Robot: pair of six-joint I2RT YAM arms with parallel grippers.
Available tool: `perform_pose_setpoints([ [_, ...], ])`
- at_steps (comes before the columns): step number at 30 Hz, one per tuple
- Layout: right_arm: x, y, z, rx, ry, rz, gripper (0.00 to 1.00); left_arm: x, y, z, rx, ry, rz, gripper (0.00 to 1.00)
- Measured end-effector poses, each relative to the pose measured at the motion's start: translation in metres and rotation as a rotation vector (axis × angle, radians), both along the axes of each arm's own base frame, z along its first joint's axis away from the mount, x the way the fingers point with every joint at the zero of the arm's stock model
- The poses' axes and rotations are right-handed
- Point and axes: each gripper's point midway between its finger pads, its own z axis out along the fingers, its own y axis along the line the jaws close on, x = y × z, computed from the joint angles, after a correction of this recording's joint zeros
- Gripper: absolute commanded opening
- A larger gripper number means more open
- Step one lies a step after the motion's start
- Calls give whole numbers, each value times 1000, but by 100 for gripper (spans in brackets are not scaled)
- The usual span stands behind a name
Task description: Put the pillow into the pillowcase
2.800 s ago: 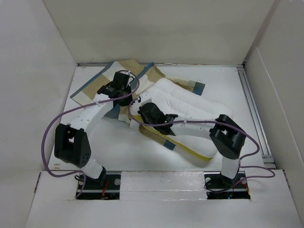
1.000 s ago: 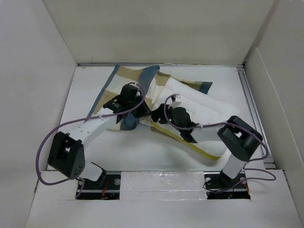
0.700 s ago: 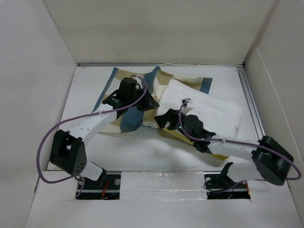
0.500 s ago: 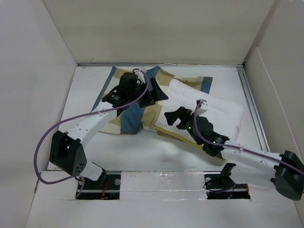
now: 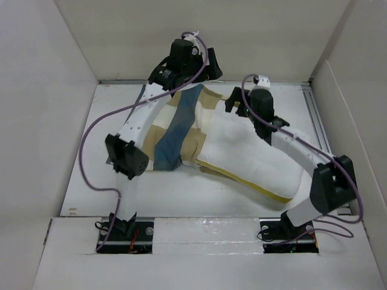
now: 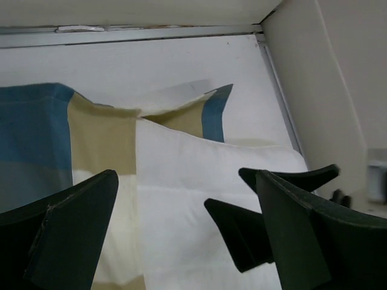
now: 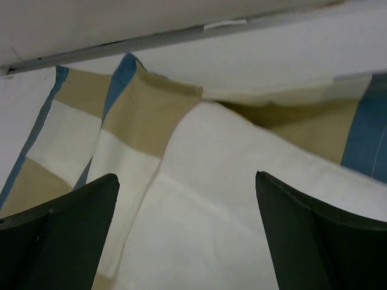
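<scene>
Status: left gripper (image 6: 186, 176) and right gripper (image 7: 187, 177) are both up at 12 o'clock, near far wall (image 5: 199, 36). Jaws on each are wide apart with nothing between them.

Pillow (image 5: 248, 154) lies from centre out to 4 o'clock, yellow piped edge at 5. Pillowcase (image 5: 172, 124) is spread at 10–11 o'clock. Checked fabric also shows past the pillow's far end at 12–1 o'clock, and a tan strip sits under its near edge. So the pillow is on or partly in the case; can't tell which layer is where.

My read: the step is a regrasp of the case mouth. To do it well:
- Come down on the checked edge beside the pillow's 11 o'clock corner.
- Pinch the top layer only, no pillow fabric.
- Put one gripper on each side of the mouth, then lift and draw toward 4 o'clock together.

Risk: grabbing both layers shuts the opening.
</scene>
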Motion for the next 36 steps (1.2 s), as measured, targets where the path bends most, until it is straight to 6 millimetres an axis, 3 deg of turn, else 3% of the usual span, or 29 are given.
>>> perform_pose_setpoints([
  [2,34,1,11,-49,-7,51,100,35,-13,-25,29,4,-10,82],
  [4,59,7,11,-74,8,117,100,51,-23,-76,78,78,-31,80],
  [6,74,12,-2,-103,46,185,100,53,-25,-140,142,190,-50,83],
  [8,80,12,-27,-110,107,244,100,41,-21,-196,198,315,-75,85],
  [10,76,10,-55,-105,179,302,100,28,-20,-229,235,387,-94,88],
  [13,63,3,-83,-76,262,349,100,23,-28,-228,244,369,-113,87],
  [15,60,-2,-89,-61,286,361,100,22,-35,-221,244,344,-123,69],
  [18,63,-4,-92,-49,288,369,100,20,-38,-221,257,334,-126,24],
  [20,66,-3,-101,-48,294,373,100,20,-38,-225,267,338,-123,12],
  [23,70,-2,-121,-50,319,372,100,19,-38,-227,272,341,-123,1],
  [26,75,-1,-127,-60,320,359,96,20,-37,-227,276,336,-113,0],
  [27,76,0,-126,-66,315,356,77,21,-37,-226,278,334,-110,0],
  [29,80,5,-122,-81,301,357,54,22,-36,-224,280,329,-104,0],
  [30,80,9,-121,-80,298,369,35,24,-36,-222,279,324,-101,0],
  [31,80,14,-120,-75,293,387,0,24,-36,-220,277,320,-101,0],
  [36,73,37,-112,22,265,476,0,21,-43,-211,245,316,-137,0],
])
